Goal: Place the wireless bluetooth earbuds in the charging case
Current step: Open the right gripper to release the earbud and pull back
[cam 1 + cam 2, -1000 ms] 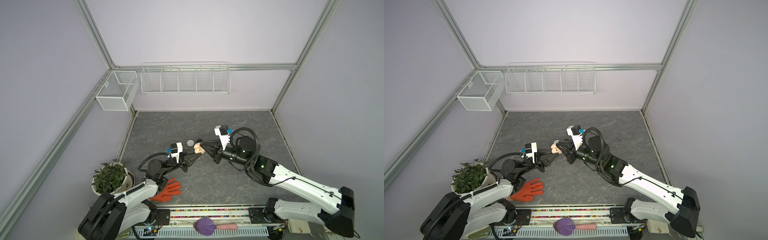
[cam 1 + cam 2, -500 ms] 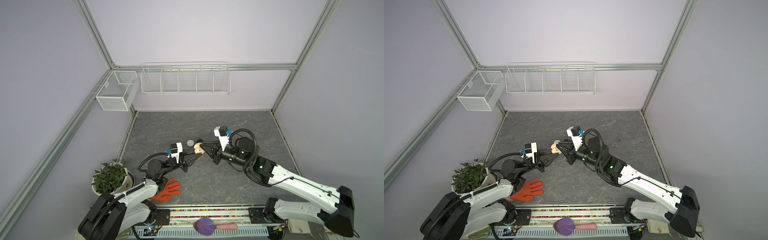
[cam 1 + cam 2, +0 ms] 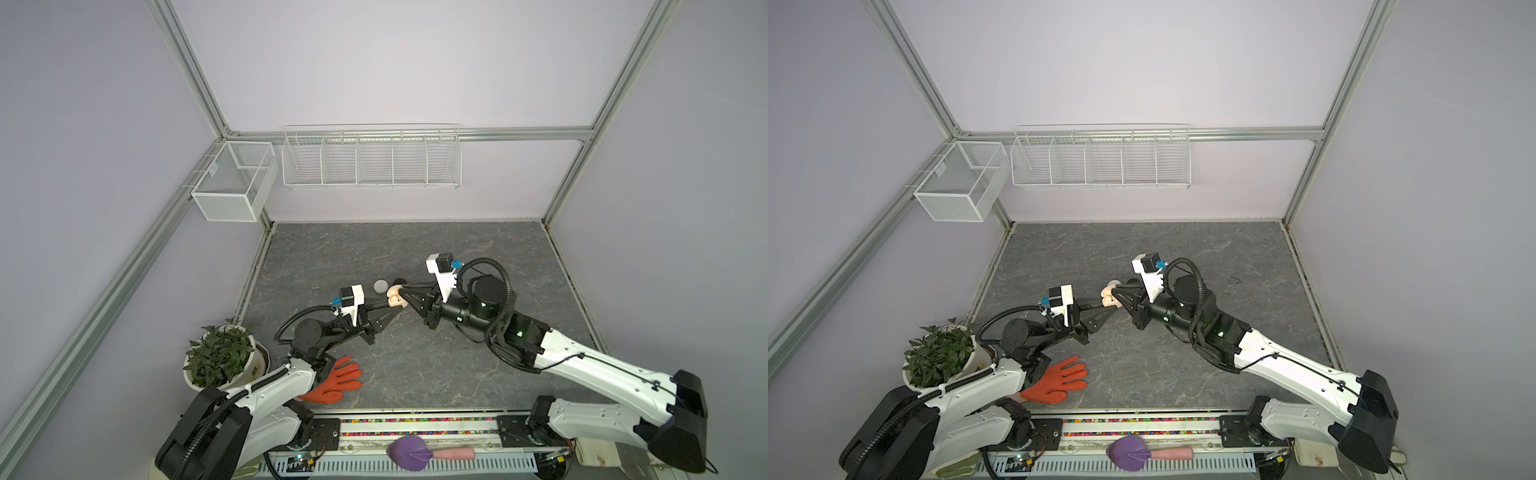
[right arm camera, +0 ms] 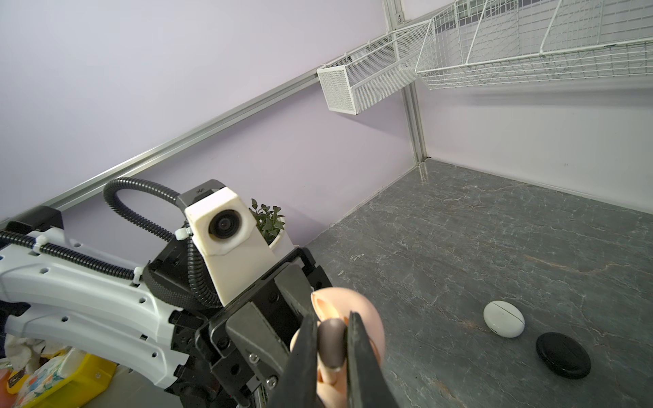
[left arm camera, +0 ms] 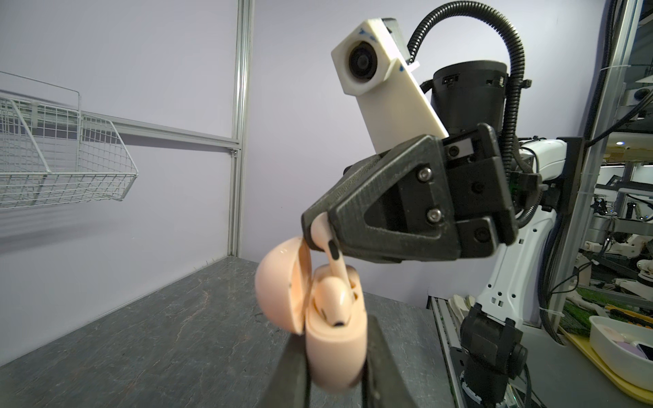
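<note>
My left gripper (image 5: 335,364) is shut on the pale pink charging case (image 5: 335,349), held above the table with its lid (image 5: 279,279) swung open. One pink earbud (image 5: 330,293) sits in the case. My right gripper (image 4: 331,339) is shut on a second pink earbud (image 4: 331,344) by its head. Its stem (image 5: 337,263) points down into the case's open top beside the seated one. In both top views the two grippers (image 3: 388,305) (image 3: 402,291) meet tip to tip at the case (image 3: 1109,297), near the table's middle.
A round white closed case (image 4: 503,319) and a round black one (image 4: 563,355) lie on the grey table just beyond the grippers. An orange glove (image 3: 338,382) and a potted plant (image 3: 220,357) are at the front left. Wire baskets (image 3: 370,158) hang on the back wall.
The right gripper has crept slightly lower toward the case with the earbud. The left arm has held still.
</note>
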Motion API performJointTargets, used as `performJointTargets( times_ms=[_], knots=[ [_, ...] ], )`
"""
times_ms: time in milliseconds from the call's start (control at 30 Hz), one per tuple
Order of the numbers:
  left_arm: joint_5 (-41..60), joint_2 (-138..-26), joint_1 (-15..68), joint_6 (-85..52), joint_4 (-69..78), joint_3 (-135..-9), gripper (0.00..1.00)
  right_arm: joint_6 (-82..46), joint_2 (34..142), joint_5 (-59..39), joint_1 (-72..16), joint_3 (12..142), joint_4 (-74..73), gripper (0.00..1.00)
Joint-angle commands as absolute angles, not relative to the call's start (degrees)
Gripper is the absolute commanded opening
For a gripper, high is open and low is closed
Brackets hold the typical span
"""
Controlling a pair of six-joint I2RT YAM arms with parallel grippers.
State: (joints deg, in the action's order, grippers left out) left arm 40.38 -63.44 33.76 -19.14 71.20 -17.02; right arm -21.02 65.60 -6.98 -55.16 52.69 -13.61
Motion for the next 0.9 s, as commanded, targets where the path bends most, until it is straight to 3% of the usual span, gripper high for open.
performJointTargets(
  times_ms=[0, 167, 400, 567, 767, 867],
  knots=[
    [40.27, -62.07, 33.57, -18.18, 72.69, -16.44, 0.0, -21.37, 66.18, -7.08, -55.55, 52.29, -12.63, 0.15],
    [40.34, -62.05, 33.57, -18.09, 72.68, -16.44, 0.0, -21.07, 65.84, -6.37, -55.57, 52.69, -11.96, 0.25],
    [40.53, -61.81, 33.57, -17.98, 72.2, -16.5, 0.0, -20.13, 65.94, -5.38, -55.57, 54.07, -9.94, 0.3],
    [41.83, -61.85, 33.57, -17.45, 70.25, -16.87, 0.0, -16.33, 62.7, -3.06, -55.27, 60.06, 3.26, 0.37],
    [47.95, -62.85, 34.72, -12.93, 64.94, -18.98, 0.0, -6.45, 64.39, -16.54, -49.83, 70.03, 27.24, 0.53],
    [50.53, -63.62, 35.23, -10.43, 62.28, -20.15, 0.0, -4.56, 67.57, -26.6, -45.72, 73.58, 34.15, 0.67]
  ],
)
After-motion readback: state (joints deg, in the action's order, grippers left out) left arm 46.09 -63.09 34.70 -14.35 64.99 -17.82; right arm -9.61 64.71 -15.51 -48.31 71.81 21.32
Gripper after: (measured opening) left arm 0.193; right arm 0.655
